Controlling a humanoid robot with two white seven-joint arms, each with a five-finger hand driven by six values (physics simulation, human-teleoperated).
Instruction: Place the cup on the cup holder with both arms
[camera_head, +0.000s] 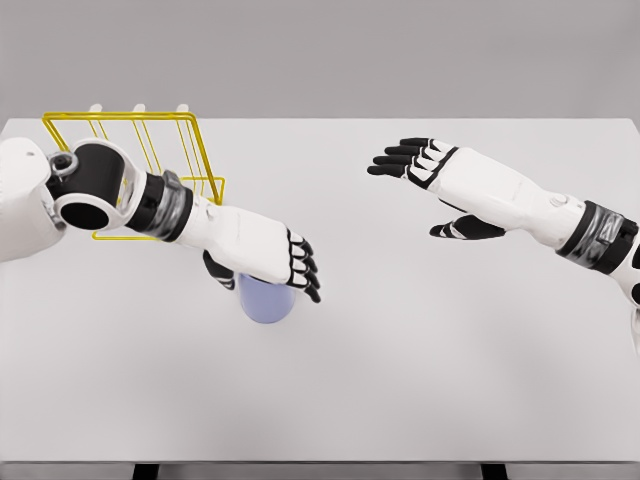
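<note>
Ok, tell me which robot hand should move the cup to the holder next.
Left. The left robot hand is already around the cup, with the yellow cup holder just behind its arm. The right robot hand hovers open, far off.

We count one cup (266, 301), pale lavender, standing left of the tabletop's centre. We count one cup holder (135, 150), a yellow wire rack near the tabletop's far left corner, with three white pegs showing along its far side. We count one table (420, 360), white-topped, carrying both. We count two white arms, each ending in a five-fingered hand: the left hand (285, 262) over the cup, the right hand (430, 180) above the tabletop's right half.
</note>
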